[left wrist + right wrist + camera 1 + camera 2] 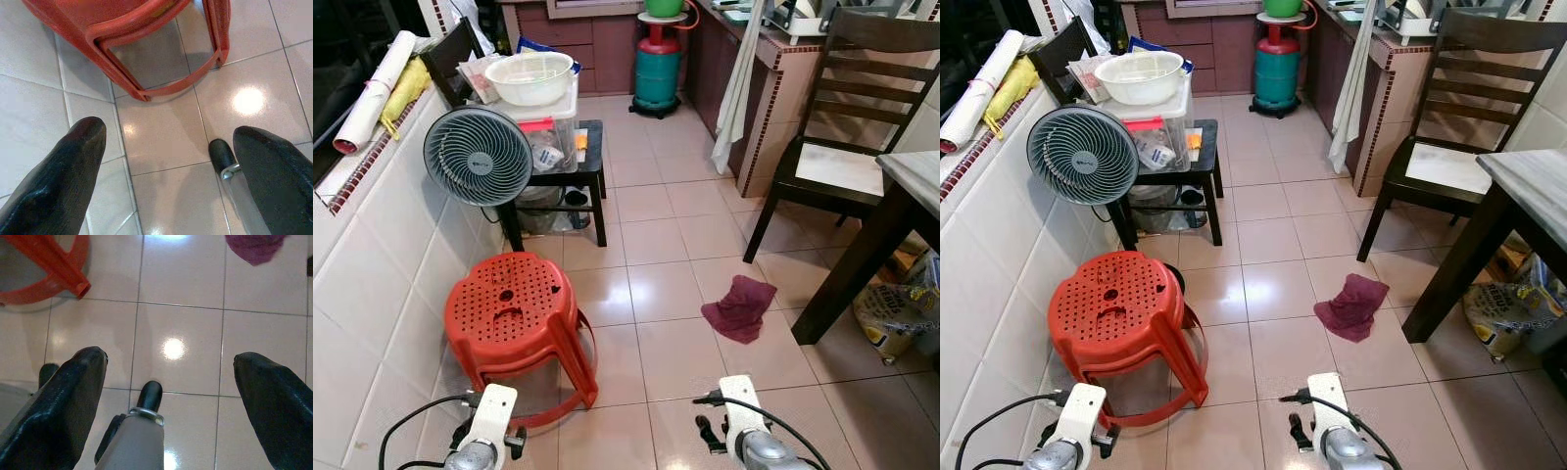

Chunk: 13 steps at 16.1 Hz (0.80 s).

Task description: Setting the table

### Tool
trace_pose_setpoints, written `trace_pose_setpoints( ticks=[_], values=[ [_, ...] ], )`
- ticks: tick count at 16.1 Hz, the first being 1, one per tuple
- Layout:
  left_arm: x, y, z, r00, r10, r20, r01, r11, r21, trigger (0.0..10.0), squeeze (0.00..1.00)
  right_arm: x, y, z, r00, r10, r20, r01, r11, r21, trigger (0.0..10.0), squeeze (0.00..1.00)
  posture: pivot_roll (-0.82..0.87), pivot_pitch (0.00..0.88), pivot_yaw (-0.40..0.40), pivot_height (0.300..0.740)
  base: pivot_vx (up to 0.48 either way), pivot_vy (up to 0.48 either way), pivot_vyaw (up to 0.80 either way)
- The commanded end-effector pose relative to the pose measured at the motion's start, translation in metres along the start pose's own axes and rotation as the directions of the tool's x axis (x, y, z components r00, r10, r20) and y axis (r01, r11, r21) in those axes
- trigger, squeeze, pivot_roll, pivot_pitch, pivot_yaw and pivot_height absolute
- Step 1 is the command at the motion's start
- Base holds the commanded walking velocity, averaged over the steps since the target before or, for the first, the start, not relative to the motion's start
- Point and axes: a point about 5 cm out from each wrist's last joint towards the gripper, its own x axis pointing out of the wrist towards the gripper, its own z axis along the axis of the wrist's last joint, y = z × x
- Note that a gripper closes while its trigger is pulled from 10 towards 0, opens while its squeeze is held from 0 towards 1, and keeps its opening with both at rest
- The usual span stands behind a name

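Note:
The dark wooden dining table [913, 176] with a pale top stands at the right edge, with a dark wooden chair [842, 162] behind it. A maroon cloth [739, 307] lies crumpled on the tiled floor near the table leg. Both arms hang low at the bottom of the eye views, the left arm [487, 423] beside the red stool and the right arm [745, 431] over bare tiles. My left gripper [166, 142] is open above the floor by the stool's legs. My right gripper [171, 362] is open too, with only tiles between its fingers.
A red plastic stool [514, 313] stands close on the left by the tiled wall. Behind it are a grey fan [478, 157] and a small black table [590, 166] with a plastic box and a white bowl [529, 76]. A gas cylinder [657, 69] stands at the back, and a bag [899, 308] lies under the table.

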Motion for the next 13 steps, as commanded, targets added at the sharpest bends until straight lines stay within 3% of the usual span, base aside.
trace_pose_setpoints(
  ticks=[1, 9, 13],
  values=[
    [-0.001, 0.002, -0.005, 1.000, 0.009, -0.025, -0.008, 1.000, 0.017, 10.0, 0.00, 0.001, 0.003, 0.003, 1.000, 0.009, 0.006, -0.009, 1.000, -0.007, 10.0, 0.00, -0.09, 0.000, 0.033, 0.740, 0.000, 0.000, 0.80],
    [-0.004, -0.002, -0.021, 0.997, 0.013, -0.079, -0.011, 0.999, 0.034, 10.0, 0.00, 0.001, 0.005, 0.003, 1.000, 0.021, 0.005, -0.021, 0.999, -0.043, 10.0, 0.00, -0.08, 0.000, 0.019, 0.740, 0.000, 0.000, 0.73],
    [-0.005, -0.001, -0.025, 0.995, 0.030, -0.091, -0.029, 1.000, 0.011, 10.0, 0.00, 0.001, 0.003, 0.004, 1.000, 0.017, 0.003, -0.017, 0.999, -0.043, 10.0, 0.00, -0.06, 0.000, -0.002, 0.740, 0.000, 0.000, 0.00]
  ],
)
